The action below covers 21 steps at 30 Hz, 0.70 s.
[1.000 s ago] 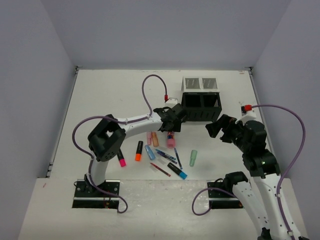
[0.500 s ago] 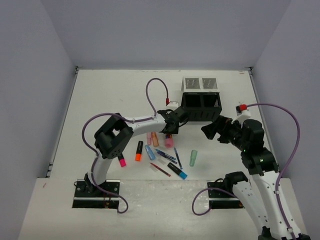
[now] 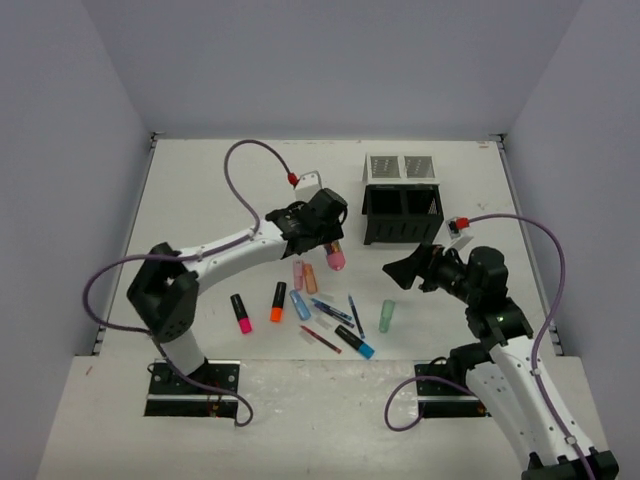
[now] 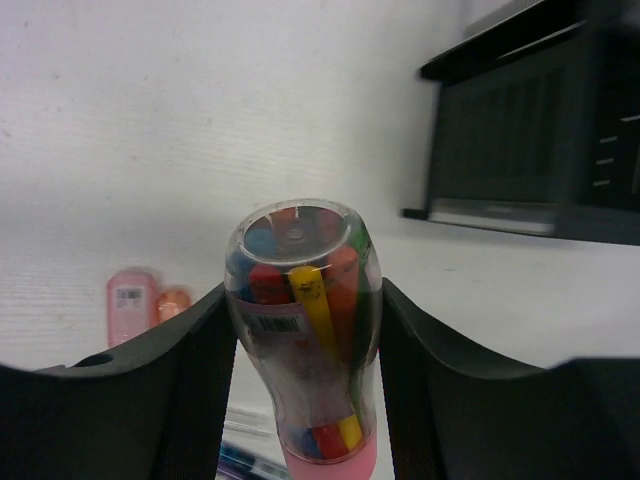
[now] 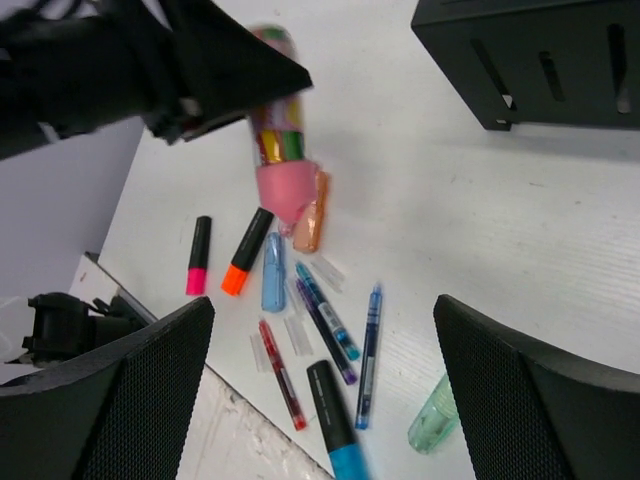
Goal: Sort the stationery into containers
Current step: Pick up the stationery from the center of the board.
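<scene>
My left gripper [image 3: 330, 243] is shut on a clear tube with a pink cap [image 3: 334, 258], packed with coloured pieces, and holds it above the table left of the black mesh organizer [image 3: 402, 205]. The tube fills the left wrist view [image 4: 300, 330] between the fingers [image 4: 190, 380]. My right gripper [image 3: 405, 268] is open and empty, hovering over the loose stationery [image 5: 322, 300]. On the table lie a pink highlighter [image 3: 241, 313], an orange one [image 3: 277, 301], a blue one [image 3: 300, 304], a peach one [image 3: 309, 278], a mint one [image 3: 387, 315], a blue-tipped marker [image 3: 355, 342], a red pen [image 3: 320, 339] and blue pens [image 3: 355, 315].
The organizer stands at the back centre-right, its dark side also in the right wrist view [image 5: 540, 60]. Purple cables [image 3: 250, 190] arc over both arms. The table's front edge [image 3: 330, 358] runs just below the pens. Walls enclose the left, right and back.
</scene>
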### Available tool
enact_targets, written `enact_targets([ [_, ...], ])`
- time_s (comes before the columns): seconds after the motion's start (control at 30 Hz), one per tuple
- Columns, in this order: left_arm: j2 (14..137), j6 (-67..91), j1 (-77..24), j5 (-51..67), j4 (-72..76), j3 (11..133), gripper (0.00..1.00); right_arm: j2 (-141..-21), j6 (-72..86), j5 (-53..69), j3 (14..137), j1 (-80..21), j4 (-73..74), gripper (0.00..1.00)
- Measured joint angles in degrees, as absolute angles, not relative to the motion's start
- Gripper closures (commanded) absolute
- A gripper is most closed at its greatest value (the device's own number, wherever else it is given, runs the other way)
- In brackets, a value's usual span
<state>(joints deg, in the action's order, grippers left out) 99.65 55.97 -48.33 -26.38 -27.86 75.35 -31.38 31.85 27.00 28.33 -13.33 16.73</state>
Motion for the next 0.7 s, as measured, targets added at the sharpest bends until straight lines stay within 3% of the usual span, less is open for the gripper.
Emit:
enact_targets([
  [0.33, 78.6, 68.5, -48.7, -24.4, -13.1, 65.6, 1.0, -37.9, 36.4, 23.5, 26.1, -26.5, -6.2, 0.1],
  [0.5, 74.5, 74.9, -48.7, -20.6, -9.3, 57.4, 1.0, -43.8, 37.9, 22.1, 26.1, -30.3, -16.7, 0.11],
  [0.7, 72.3, 78.9, -48.8, -18.1, -5.7, 56.2, 1.0, -50.4, 39.1, 20.2, 29.3, -32.6, -20.9, 0.13],
])
